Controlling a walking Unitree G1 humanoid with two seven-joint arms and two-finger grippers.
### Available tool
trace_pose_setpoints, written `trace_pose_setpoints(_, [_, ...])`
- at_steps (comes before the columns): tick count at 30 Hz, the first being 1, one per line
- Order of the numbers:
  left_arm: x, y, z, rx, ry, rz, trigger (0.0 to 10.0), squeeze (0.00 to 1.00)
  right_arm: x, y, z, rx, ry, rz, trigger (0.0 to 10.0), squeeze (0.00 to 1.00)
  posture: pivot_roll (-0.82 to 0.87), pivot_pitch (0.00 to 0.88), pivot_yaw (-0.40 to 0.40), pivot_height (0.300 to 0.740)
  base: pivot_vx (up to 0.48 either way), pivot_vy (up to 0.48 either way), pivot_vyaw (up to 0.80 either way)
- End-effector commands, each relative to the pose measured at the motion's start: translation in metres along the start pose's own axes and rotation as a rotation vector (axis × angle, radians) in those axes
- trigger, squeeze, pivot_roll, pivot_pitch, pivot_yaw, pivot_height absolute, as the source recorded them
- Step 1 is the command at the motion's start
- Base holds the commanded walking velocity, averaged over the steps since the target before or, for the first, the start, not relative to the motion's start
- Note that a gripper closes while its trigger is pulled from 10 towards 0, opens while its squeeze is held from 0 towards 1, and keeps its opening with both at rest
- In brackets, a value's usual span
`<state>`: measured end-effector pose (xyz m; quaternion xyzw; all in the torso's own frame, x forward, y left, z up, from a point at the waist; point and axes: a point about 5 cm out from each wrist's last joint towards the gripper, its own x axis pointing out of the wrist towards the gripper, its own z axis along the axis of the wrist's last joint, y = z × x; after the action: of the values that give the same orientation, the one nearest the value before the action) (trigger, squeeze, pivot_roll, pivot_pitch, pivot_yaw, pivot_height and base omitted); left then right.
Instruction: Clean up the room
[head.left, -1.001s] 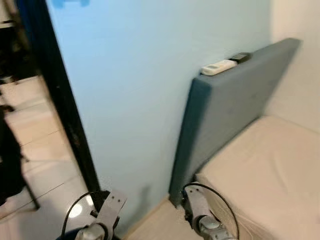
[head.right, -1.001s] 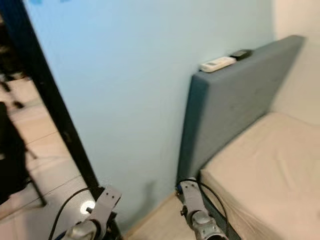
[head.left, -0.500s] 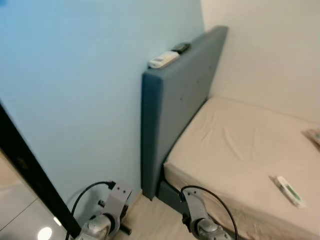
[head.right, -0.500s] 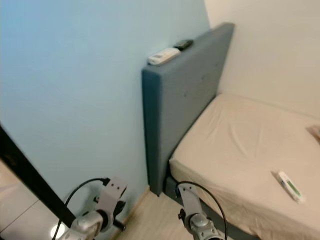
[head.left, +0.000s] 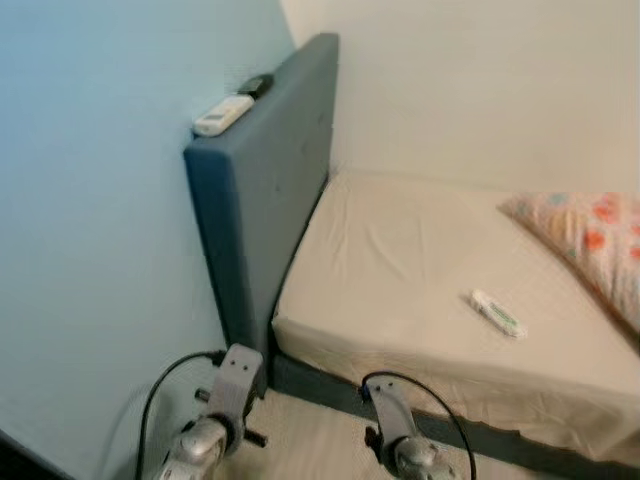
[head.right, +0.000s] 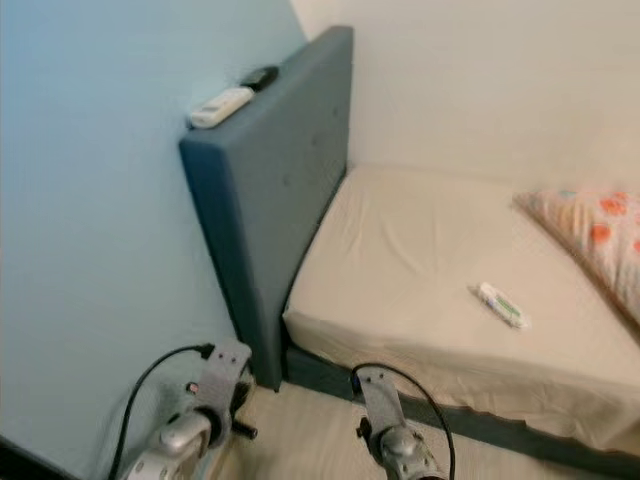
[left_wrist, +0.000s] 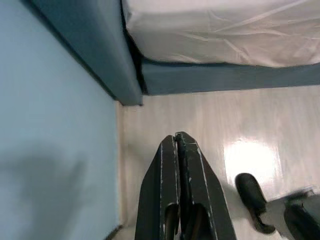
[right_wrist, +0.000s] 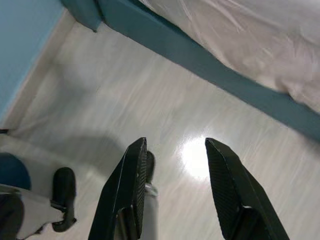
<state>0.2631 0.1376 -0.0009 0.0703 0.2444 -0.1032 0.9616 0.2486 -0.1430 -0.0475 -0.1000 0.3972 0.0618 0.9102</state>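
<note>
— Where's the clutter?
— A tube (head.left: 497, 314) lies on the bed (head.left: 400, 270), beside the pillow (head.left: 590, 240); a remote (head.left: 223, 115) sits atop its headboard (head.left: 265, 190).
— Grippers?
— Both low before the bed: left gripper (left_wrist: 177, 142) jaws pressed together, right gripper (right_wrist: 175, 150) jaws spread.

This is a bedroom in a home. A bed (head.left: 400, 290) with a beige fitted sheet stands in the corner between a light blue wall (head.left: 90, 250) and a cream wall (head.left: 480, 80). At its head rises a blue upholstered headboard (head.left: 265, 190); a floral pillow (head.left: 590, 240) lies on the bed, and pale wood-look flooring (right_wrist: 125, 100) runs beside it.
</note>
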Motion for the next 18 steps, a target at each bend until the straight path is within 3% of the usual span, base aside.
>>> trace_pose_setpoints(1, [0.001,0.003,0.0,-0.025,-0.005,0.035,10.0,0.0,0.0,-0.003,0.007,0.01,-0.05,-0.026,10.0,0.0,0.05,0.078,0.0,0.74,0.0,0.0,-0.8])
trace_pose_setpoints(7, [0.0,0.013,0.004,-0.089,-0.03,0.105,10.0,0.0,-0.001,-0.01,0.028,0.041,-0.177,-0.065,10.0,0.0,0.05,0.082,0.0,0.74,0.0,0.0,-0.8])
trace_pose_setpoints(18, [0.0,0.016,0.007,-0.108,-0.055,0.143,10.0,0.0,-0.001,-0.011,0.032,0.025,-0.205,-0.06,10.0,0.0,0.05,0.076,-0.003,0.74,0.0,0.0,-0.78])
